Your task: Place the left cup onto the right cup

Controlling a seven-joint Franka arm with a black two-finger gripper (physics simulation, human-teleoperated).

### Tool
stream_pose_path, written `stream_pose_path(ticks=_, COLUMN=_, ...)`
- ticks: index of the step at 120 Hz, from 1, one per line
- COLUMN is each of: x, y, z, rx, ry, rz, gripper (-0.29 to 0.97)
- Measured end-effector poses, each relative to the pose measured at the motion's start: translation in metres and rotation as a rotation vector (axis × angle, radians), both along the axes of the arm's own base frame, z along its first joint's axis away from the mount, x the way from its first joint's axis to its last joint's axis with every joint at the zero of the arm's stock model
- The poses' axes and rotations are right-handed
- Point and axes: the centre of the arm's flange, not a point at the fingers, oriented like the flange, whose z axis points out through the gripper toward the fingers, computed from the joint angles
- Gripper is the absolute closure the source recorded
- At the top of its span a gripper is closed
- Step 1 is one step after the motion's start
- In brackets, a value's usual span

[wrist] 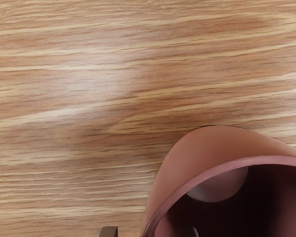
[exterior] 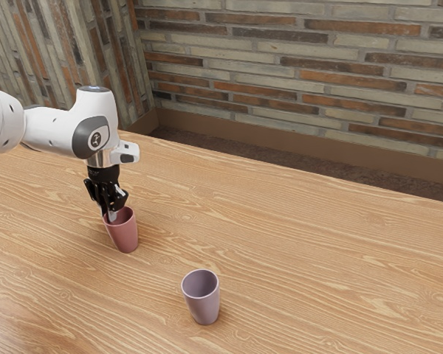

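Dusty-pink plastic, by the look of it: the pink cup (exterior: 122,230) is what we take for the "left cup". It stands upright on the wood table (exterior: 317,243), mouth up, long axis vertical. It lies well apart from the purple cup (exterior: 201,295), off toward the exterior view's left and further back.

Key relation: the gripper (exterior: 113,214) comes straight down on the pink cup's rim, at the side farthest from the purple cup. So we approach along the cup's axis, not across it.

In the wrist view one fingertip (wrist: 108,231) sits outside the wall and the other inside the mouth. Bare wood shows between the outer tip and the wall, so we read the gripper as apart and straddling the rim, not yet clamped.

The pink cup has a smooth, thin wall, tapers slightly toward the base, and is dark inside. The purple cup has the same shape and is also upright and mouth up.

Our judgement: next we need a pinch on that wall, then a lift and a carry across to the purple cup, w/ axes lined up before lowering.
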Motion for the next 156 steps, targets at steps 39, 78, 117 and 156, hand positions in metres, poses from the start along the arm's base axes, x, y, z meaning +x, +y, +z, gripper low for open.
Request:
stream_pose_path(ticks=39, x=0.0004, y=-0.0004, z=-0.0029, rx=0.005, ry=0.003, rz=-0.005, gripper=0.66)
stream_pose_path(ticks=78, x=0.0005, y=-0.0002, z=-0.0048, rx=0.007, ry=0.006, rz=-0.007, gripper=0.72)
stream_pose_path(ticks=117, x=0.0007, y=0.0002, z=-0.0068, rx=0.014, ry=0.009, rz=-0.009, gripper=0.76)
stream_pose_path(ticks=156, x=0.0018, y=-0.0043, z=-0.0031, rx=0.023, ry=0.004, rz=-0.023, gripper=0.78)
